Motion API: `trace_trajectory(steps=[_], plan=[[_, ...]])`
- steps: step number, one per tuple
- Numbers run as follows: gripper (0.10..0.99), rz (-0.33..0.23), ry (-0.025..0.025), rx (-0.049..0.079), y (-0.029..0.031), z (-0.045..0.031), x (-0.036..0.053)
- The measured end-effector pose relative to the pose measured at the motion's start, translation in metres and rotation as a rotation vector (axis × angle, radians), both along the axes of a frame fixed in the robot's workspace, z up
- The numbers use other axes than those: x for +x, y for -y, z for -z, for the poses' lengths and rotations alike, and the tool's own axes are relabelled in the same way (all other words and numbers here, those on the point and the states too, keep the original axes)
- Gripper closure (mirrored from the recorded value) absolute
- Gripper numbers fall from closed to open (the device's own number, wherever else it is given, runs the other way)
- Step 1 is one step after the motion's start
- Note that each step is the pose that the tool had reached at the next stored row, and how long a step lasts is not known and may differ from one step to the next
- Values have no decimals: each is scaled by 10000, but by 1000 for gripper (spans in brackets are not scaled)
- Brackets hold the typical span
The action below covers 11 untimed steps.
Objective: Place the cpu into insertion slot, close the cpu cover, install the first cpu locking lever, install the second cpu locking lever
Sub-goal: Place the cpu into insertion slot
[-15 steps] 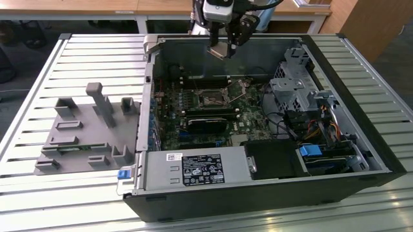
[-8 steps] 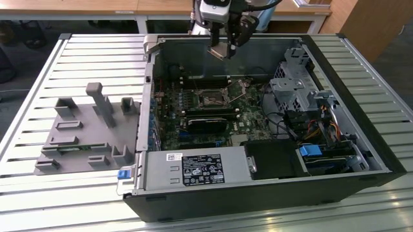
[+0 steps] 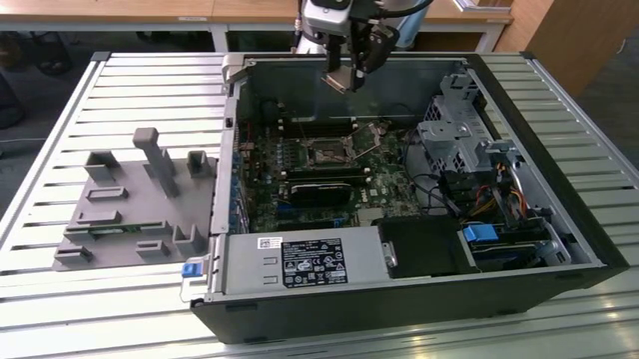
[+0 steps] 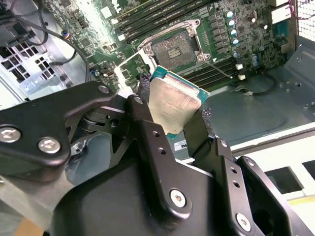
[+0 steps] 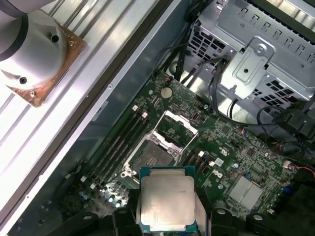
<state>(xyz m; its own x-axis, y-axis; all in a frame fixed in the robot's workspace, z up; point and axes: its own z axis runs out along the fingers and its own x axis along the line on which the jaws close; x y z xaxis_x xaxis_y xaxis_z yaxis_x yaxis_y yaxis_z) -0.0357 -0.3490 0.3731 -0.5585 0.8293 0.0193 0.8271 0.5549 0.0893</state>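
In both wrist views my gripper (image 4: pixel 170 112) is shut on the cpu (image 4: pixel 174 103), a flat square chip with a dull silver top and green edge, held between black fingers (image 4: pixel 143 120). The exterior view has the gripper (image 3: pixel 349 71) and cpu (image 3: pixel 340 79) high above the open computer case. Below lies the insertion slot (image 5: pixel 150 158), a silver-rimmed socket with a dark centre on the green board (image 3: pixel 328 152) (image 4: pixel 172 46). The cpu cover (image 5: pixel 178 129) stands swung up beside the slot. A thin locking lever (image 4: pixel 220 69) sticks out from the socket's corner.
The case's walls (image 3: pixel 236 149) surround the board. A silver drive cage (image 3: pixel 454 134) with cables stands on the exterior view's right, and a labelled power supply box (image 3: pixel 299 262) sits at the front. Long memory slots (image 5: pixel 115 142) flank the socket. A grey fixture (image 3: pixel 130 202) rests on the slatted table.
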Motion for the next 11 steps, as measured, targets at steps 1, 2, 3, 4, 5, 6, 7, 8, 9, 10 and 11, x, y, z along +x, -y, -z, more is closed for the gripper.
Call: trace_trajectory(steps=[1, 2, 3, 4, 5, 6, 7, 8, 9, 10, 11], plan=[[561, 70, 0, 0, 0, 1, 0], [561, 138, 0, 0, 0, 1, 0], [561, 212, 0, 0, 0, 1, 0], [561, 281, 0, 0, 0, 1, 0], [561, 356, 1, 0, 0, 1, 0], [561, 433, 0, 0, 0, 2, 0], [561, 513, 0, 0, 0, 3, 0], [561, 595, 1, 1, 0, 4, 0], [561, 686, 1, 1, 0, 5, 0], [561, 774, 0, 0, 0, 6, 0], [561, 866, 1, 0, 0, 7, 0]])
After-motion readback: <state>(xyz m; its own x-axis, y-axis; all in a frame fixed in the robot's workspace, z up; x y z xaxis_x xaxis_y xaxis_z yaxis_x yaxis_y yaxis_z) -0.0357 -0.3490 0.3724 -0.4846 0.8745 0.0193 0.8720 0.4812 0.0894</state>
